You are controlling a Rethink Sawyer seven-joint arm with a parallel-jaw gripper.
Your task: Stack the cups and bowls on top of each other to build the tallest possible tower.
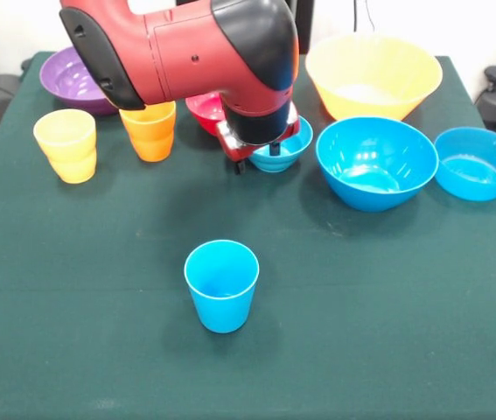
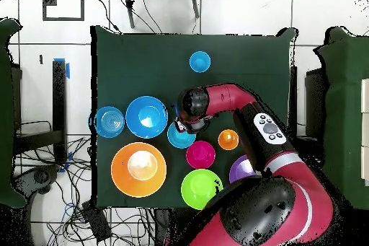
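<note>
Fingers of the gripper (image 1: 273, 149) are straddling the rim of the smallest blue bowl (image 1: 284, 154), but I cannot tell if they are pinching. It probably feels light, hard and slippery, so grabbing its thin rim seems best.

No readable text, labels or nos. on cups, bowls, arm or table.
</note>
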